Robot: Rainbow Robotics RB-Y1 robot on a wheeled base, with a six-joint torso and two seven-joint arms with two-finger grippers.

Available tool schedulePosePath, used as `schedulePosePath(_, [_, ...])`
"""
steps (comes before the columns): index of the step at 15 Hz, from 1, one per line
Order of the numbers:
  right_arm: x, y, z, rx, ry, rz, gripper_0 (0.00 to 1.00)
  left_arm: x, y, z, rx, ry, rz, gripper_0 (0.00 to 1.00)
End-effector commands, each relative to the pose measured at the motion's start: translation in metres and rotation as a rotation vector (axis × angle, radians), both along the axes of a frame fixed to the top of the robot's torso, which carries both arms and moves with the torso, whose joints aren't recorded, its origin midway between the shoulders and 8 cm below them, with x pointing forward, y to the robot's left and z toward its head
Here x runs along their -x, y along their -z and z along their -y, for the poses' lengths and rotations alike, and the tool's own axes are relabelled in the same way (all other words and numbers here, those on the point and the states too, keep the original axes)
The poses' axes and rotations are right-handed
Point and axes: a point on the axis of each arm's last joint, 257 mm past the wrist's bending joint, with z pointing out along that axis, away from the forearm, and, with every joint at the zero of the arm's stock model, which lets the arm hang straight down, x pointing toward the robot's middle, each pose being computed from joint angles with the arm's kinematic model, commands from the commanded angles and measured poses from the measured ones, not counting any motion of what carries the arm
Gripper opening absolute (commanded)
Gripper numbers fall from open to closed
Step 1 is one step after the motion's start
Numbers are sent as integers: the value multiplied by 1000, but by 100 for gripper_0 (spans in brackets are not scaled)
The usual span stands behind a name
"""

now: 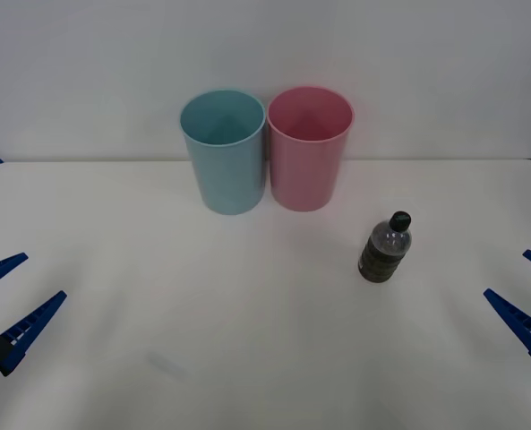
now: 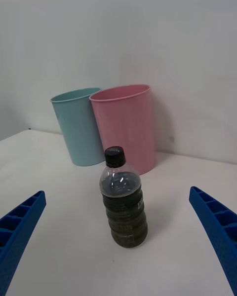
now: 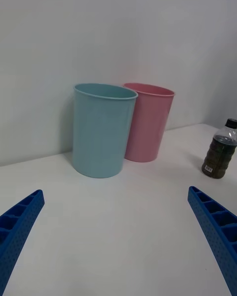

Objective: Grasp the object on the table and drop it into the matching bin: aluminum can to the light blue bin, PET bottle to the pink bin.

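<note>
Front view, counter [image 1: 158, 358]: a plain white top that fills the lower 2 thirds of the frame, with a pale wall behind it.
Front view, bins: the light blue bin [image 1: 225, 152] and the pink bin [image 1: 307, 150] stand upright side by side at upper centre, walls touching or nearly so, blue on the left and pink on the right.
Front view, PET bottle [image 1: 386, 248]: upright on the counter at centre right, lower in the frame than the pink bin and apart from it, with its black cap on.
Front view, left claw [image 1: 7, 294]: at the lower left edge, its 2 blue ribbed fingers spread wide, holding nothing.
Front view, right claw [image 1: 526, 290]: at the lower right edge, fingers spread wide, holding nothing, well apart from the bottle.

Right wrist view, bottle [image 2: 123, 206]: upright at centre frame, dark brown liquid filling most of it, framed between the 2 blue fingers [image 2: 217, 232] that sit wide at the bottom corners without touching it.
Right wrist view, bins: the pink bin [image 2: 127, 126] stands just behind the bottle, and the light blue bin [image 2: 79, 126] stands beside it at centre left.

Left wrist view, bins: the light blue bin [image 3: 102, 128] stands at centre, and the pink bin [image 3: 148, 121] sits partly behind it.
Left wrist view, bottle [image 3: 220, 150]: upright at the right edge.
Left wrist view, fingers [image 3: 19, 227]: wide apart at the bottom corners, with bare counter between them.
</note>
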Motion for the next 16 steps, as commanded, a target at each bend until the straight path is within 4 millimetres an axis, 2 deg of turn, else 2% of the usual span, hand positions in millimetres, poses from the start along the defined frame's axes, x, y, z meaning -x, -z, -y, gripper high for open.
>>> schedulePosePath(1, [0,0,0,0,0,0,100,0,0,0,0,0,0,100])
schedulePosePath(4, [-1,-3,-11,-3,-20,9,100,0,0,0,0,0,0,100])
schedulePosePath(8, [-3,0,-14,0,-19,9,100,0,0,0,0,0,0,100])
schedulePosePath(16, [-16,41,-20,80,1,-36,100,0,0,0,0,0,0,100])
